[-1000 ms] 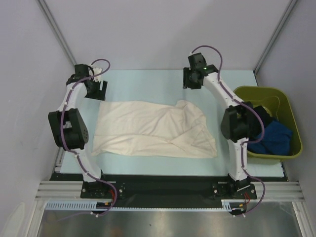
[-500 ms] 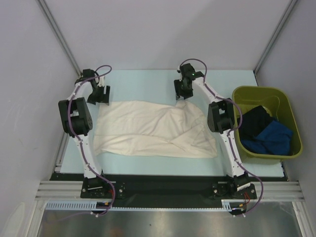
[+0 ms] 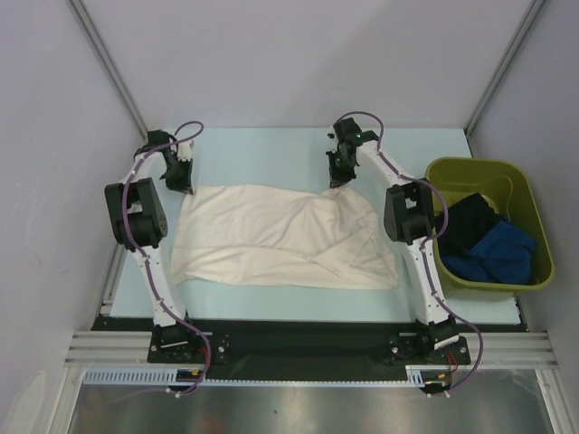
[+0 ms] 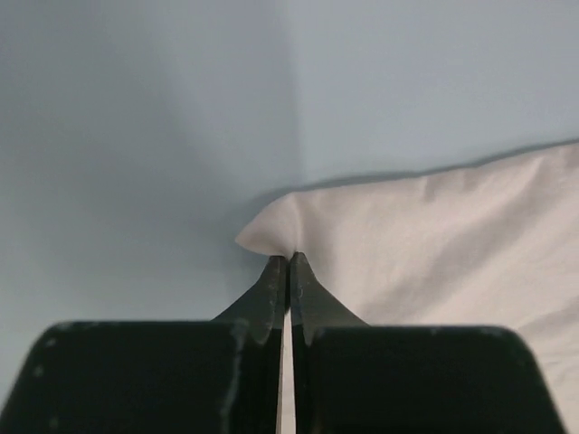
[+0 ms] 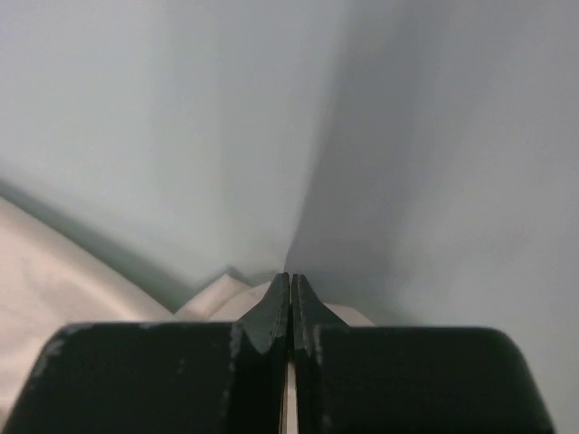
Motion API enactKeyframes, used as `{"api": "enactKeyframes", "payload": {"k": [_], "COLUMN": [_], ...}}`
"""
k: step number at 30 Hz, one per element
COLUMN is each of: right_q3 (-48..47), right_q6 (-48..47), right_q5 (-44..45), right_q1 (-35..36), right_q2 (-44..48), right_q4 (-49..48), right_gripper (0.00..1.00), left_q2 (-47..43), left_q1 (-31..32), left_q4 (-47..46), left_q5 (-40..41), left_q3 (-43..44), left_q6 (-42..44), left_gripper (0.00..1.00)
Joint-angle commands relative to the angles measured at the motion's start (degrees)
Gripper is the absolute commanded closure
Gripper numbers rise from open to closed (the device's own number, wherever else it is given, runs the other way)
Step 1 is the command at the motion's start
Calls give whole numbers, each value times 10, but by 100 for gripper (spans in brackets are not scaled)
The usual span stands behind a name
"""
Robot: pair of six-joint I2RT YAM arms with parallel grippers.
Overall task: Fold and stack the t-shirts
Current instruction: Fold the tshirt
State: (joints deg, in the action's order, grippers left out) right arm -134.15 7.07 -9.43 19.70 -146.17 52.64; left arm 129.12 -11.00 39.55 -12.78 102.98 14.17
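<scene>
Now | wrist-only: left end effector (image 4: 289,259), right end effector (image 5: 289,277) clamp cream t-shirt (image 4: 434,235) corners

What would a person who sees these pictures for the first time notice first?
A cream t-shirt lies spread over the middle of the table. The left gripper and the right gripper are each shut on one of its far corners. At the right edge, a green bin holds a black shirt and a blue shirt, both crumpled.
</scene>
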Motion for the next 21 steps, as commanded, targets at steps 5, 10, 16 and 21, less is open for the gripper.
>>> {"api": "enactKeyframes", "payload": {"k": [5, 10, 16, 21], "right_q3": [77, 133, 237, 311], "right_q6": [103, 117, 101, 102], "right_q5": [-44, -59, -33, -11], "right_q1": [-43, -69, -82, -93], "right_q2": [154, 227, 297, 365], "right_q4": [-108, -159, -170, -191], "right_gripper": [100, 100, 100, 100], "left_q2": [-79, -141, -219, -265], "left_q1": [-1, -2, -9, -18], "left_q4": [-51, -76, -90, -83], "left_q5": [-23, 5, 16, 28], "left_q3": [-40, -62, -109, -153], "left_q6": [30, 51, 90, 126], "left_gripper": [100, 100, 100, 100]}}
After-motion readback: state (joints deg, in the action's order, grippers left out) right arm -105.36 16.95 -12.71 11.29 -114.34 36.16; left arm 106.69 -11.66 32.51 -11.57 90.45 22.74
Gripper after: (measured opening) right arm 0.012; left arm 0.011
